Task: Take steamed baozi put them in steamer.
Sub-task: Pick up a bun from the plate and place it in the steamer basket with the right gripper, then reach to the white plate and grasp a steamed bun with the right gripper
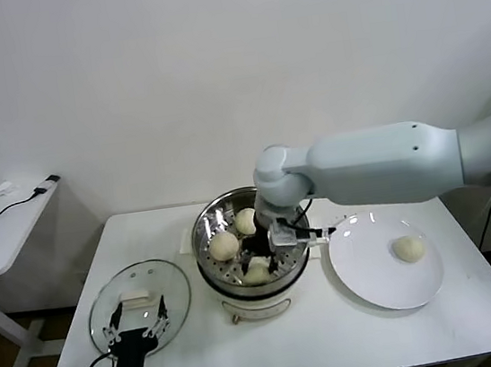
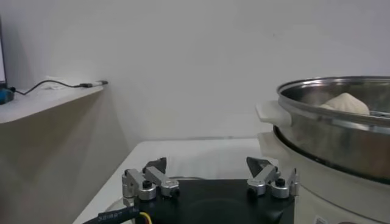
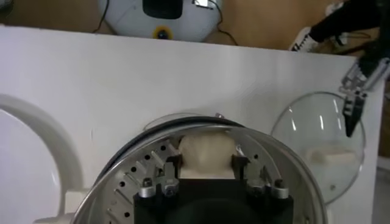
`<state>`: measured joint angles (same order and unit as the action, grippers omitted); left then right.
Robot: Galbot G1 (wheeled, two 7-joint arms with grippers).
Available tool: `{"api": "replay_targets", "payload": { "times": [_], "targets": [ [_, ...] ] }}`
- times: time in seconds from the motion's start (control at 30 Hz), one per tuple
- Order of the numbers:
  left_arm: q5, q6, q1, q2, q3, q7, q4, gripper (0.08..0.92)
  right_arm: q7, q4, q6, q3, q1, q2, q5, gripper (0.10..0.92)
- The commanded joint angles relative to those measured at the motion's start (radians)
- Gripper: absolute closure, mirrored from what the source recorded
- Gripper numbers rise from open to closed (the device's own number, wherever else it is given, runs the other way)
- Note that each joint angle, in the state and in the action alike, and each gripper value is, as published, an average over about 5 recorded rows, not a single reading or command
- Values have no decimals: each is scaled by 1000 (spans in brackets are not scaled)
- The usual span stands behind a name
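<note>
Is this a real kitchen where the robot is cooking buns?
Probably not a kitchen: more likely a lab or test room. The steamer sits on a plain white table against a bare wall, with a side desk holding cables and no stove or sink in view.

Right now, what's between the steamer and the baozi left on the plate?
In the head view, only bare plate and a strip of table lie between the steamer and that baozi.
</note>
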<state>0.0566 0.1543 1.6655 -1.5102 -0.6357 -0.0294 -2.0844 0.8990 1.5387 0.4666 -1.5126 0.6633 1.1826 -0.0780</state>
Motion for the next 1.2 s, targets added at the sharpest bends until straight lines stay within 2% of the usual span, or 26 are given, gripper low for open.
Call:
{"api": "replay_targets", "payload": {
  "times": [0.03,0.17,0.3,0.43,0.53,0.6,0.77,0.9,1.07,1.2],
  "targets": [
    [1,-1,1,-1,0,-1,0,177,-46,-57,52,-11,-61,51,-87,419],
    [1,-1,2,-2,-1,-1,-1,177,-46,-60,57,14,-15,32,-45,321],
    [0,-1,4,-2,0,-1,-6,177,22,-58,59,49,95,-40,123,228],
    [-3,-1,7,0,0,0,-12,177,115,-74,9,42,213,-152,386,205],
    [-5,-2,6,2,1,1,-13,177,197,-110,-115,-17,312,-265,584,203],
    [-5,-3,5,4,1,1,-12,177,251,-149,-215,-73,369,-354,651,203],
    [4,-5,-3,13,4,3,-5,177,268,-228,-391,-241,420,-579,573,203],
    [5,-8,-7,20,9,4,1,177,224,-223,-498,-296,311,-716,472,203],
    [6,-10,-5,22,7,4,4,177,167,-223,-591,-82,-23,-822,399,203],
    [3,-13,-7,22,3,4,17,177,130,-285,-624,170,-327,-819,327,203]
  ]
}}
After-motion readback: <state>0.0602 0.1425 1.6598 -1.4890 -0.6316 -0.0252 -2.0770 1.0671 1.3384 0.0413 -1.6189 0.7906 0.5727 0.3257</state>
